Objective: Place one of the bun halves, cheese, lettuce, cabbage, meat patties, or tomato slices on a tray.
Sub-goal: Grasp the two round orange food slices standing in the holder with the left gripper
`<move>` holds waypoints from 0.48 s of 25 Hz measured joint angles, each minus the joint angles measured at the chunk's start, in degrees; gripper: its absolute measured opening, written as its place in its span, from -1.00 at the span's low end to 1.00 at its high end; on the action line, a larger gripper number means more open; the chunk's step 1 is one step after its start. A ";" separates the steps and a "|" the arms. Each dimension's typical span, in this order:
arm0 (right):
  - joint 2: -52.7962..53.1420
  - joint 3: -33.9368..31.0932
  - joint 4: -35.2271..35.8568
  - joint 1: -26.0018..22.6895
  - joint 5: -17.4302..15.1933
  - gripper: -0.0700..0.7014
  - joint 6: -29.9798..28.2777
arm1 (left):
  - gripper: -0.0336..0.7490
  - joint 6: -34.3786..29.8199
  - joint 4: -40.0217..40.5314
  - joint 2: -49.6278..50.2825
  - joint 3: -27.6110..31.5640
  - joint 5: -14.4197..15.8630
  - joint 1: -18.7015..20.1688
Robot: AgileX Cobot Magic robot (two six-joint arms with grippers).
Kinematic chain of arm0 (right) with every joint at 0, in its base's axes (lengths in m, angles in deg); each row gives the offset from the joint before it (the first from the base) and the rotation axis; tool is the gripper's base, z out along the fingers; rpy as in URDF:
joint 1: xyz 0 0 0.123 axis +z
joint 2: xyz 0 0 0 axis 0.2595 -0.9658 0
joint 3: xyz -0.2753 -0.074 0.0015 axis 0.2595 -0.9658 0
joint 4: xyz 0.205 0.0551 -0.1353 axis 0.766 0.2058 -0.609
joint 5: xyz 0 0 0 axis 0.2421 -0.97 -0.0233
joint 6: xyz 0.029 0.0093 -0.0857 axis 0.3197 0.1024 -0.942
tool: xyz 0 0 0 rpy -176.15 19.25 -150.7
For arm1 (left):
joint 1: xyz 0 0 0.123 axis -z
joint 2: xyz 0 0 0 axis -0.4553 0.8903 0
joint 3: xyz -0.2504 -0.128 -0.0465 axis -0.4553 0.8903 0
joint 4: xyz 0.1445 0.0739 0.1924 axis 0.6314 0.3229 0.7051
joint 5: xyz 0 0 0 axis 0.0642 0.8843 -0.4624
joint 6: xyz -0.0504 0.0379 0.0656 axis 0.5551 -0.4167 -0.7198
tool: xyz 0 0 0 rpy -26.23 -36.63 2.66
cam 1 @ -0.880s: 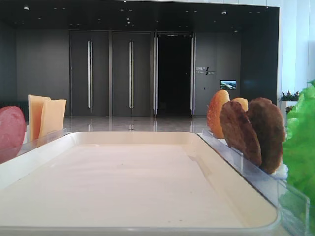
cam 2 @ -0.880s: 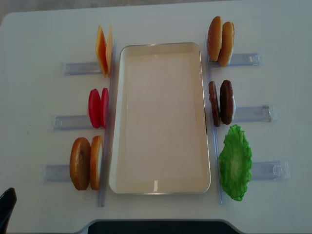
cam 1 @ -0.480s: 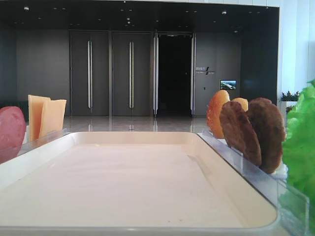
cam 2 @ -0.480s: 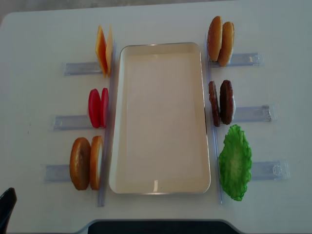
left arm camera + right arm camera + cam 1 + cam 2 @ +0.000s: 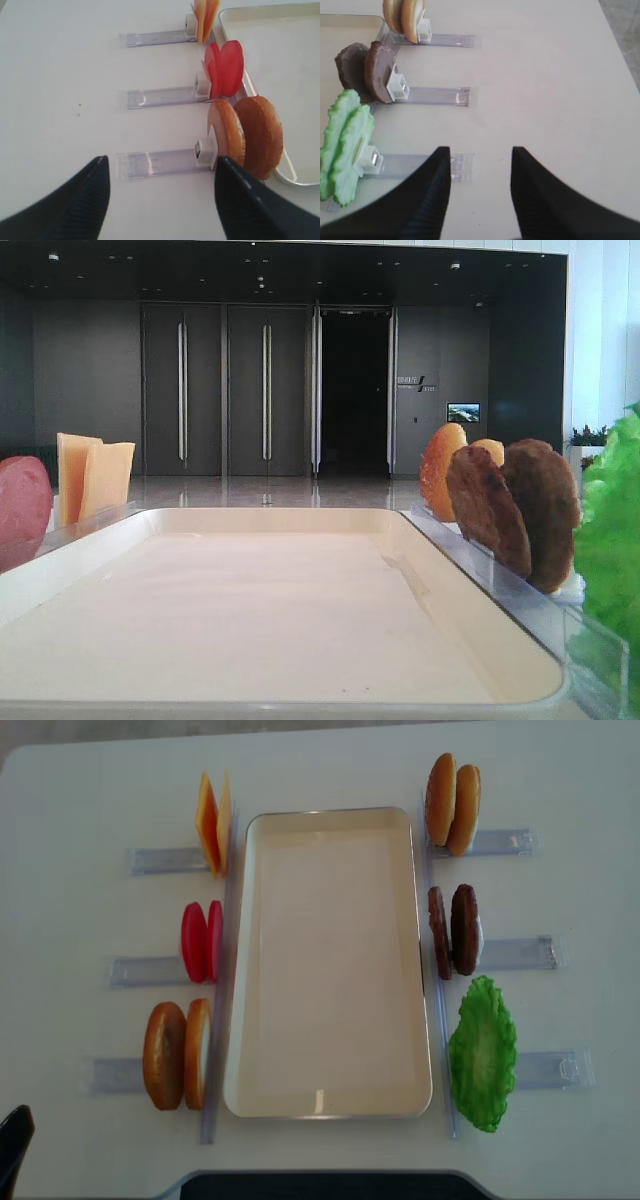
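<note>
The cream tray (image 5: 330, 815) lies bare in the middle of the table. On its left stand cheese (image 5: 212, 823), tomato slices (image 5: 201, 941) and two bun halves (image 5: 175, 1055). On its right stand two more bun halves (image 5: 452, 804), the meat patties (image 5: 454, 930) and lettuce (image 5: 483, 1052). No cabbage is in view. My left gripper (image 5: 161, 160) is open and empty over the table, short of the near bun halves (image 5: 247, 135) and their holder. My right gripper (image 5: 480, 149) is open and empty, just right of the lettuce (image 5: 345, 142).
Each ingredient pair stands upright in a clear plastic holder (image 5: 125, 1073) whose strip runs outward from the tray. A long clear rail (image 5: 437, 1020) lines each long side of the tray. The table's near edge is dark (image 5: 330, 1185).
</note>
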State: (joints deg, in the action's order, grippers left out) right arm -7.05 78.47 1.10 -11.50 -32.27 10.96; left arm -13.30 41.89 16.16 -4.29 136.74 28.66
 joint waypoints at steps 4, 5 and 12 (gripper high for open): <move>0.00 0.00 0.00 0.00 0.00 -0.02 0.00 | 0.38 0.00 0.00 0.00 0.00 0.00 0.00; 0.00 0.00 0.00 0.00 0.00 -0.02 0.00 | 0.38 0.00 0.00 0.00 0.00 0.00 0.00; 0.00 0.00 0.00 0.00 0.00 -0.02 0.00 | 0.38 0.00 0.00 0.00 0.00 0.00 0.00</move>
State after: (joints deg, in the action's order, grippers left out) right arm -7.05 78.47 1.10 -11.50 -32.27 10.96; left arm -13.30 41.89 16.16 -4.29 136.74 28.66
